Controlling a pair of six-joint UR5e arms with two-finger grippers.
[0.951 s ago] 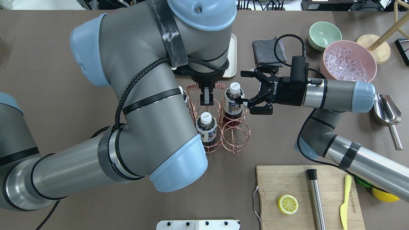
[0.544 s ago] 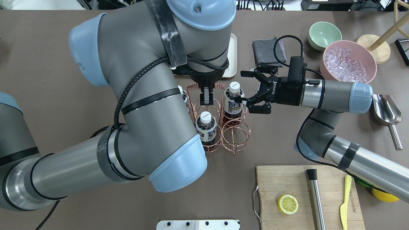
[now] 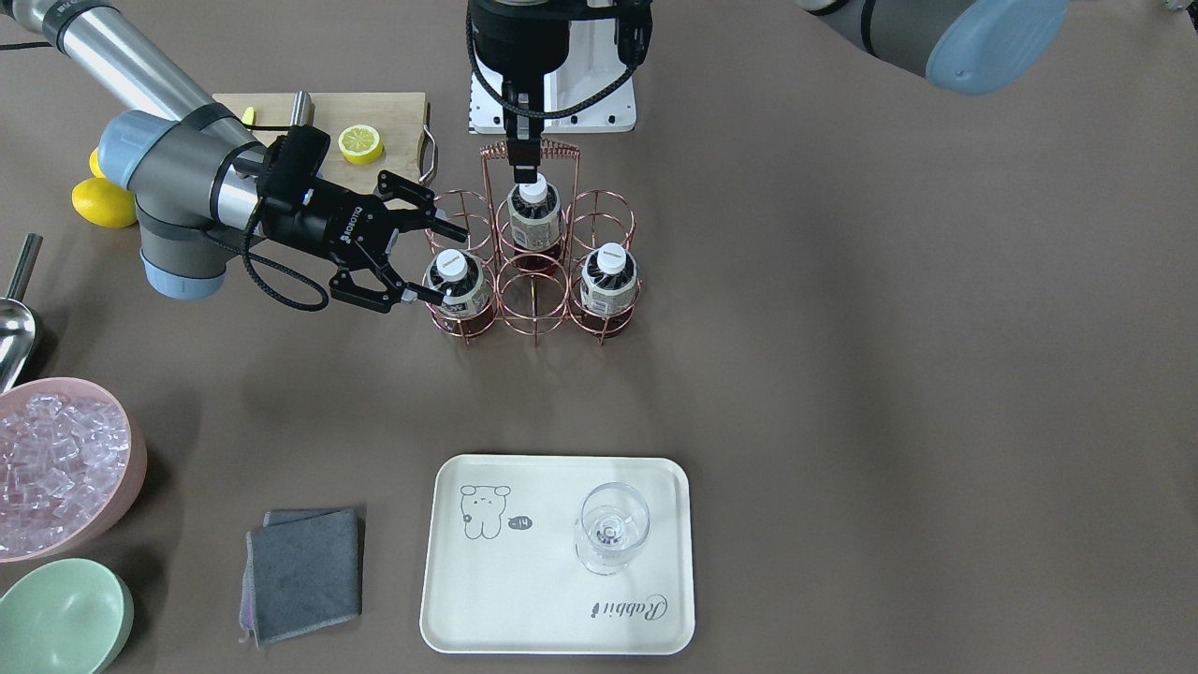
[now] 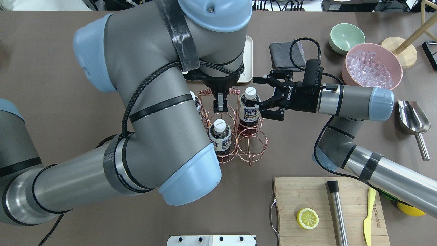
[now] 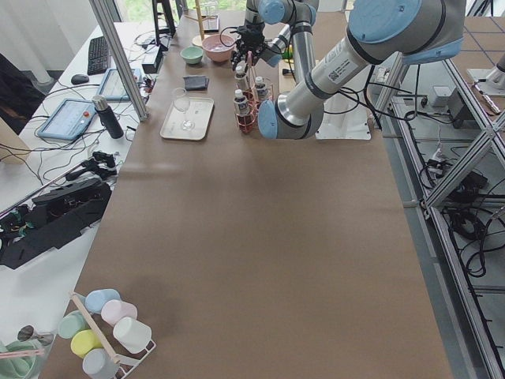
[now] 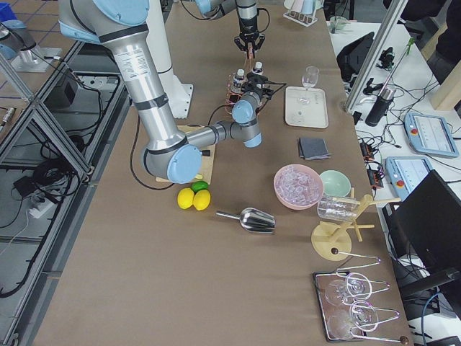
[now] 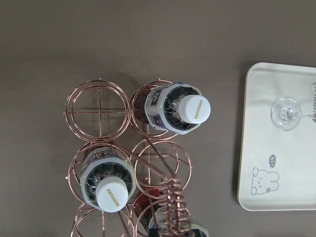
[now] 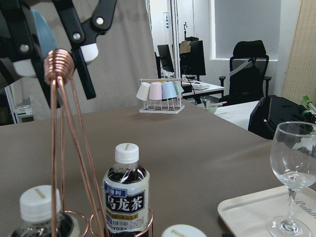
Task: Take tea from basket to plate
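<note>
**Front-facing view.** The right gripper (image 3: 436, 263) lies horizontal and released, its jaws spread wide, one on each side of the tea (image 3: 459, 286), a small plastic bottle of dark reddish-brown drink with a white cap. The tea stands upright in the rose-gold wire basket (image 3: 551, 146), in the end cell on the robot's right, in the row far from the robot. The left gripper (image 3: 526, 174) hangs vertical at the basket's coiled handle. Whether it is clenched or released cannot be told. The cream-white rectangular plate (image 3: 524, 599) lies well apart from the basket on the brown surface (image 3: 842, 374) and carries a clear stemmed glass (image 3: 613, 524).

**Overhead view.** One jaw of the right gripper overlaps the tea's label, but contact cannot be confirmed. The grey left arm (image 4: 153, 102) hides most of the plate and one side of the basket.

**Side views.** White desks (image 5: 47, 197) with screens flank the surface. Both grippers are too small to judge.

**Left wrist view.** The handle is cut off at the lower edge.

**Right wrist view.** The left gripper's black fingers (image 8: 79, 37) stand on either side of the handle's coil. A black office chair (image 8: 249, 64) stands beyond.
</note>
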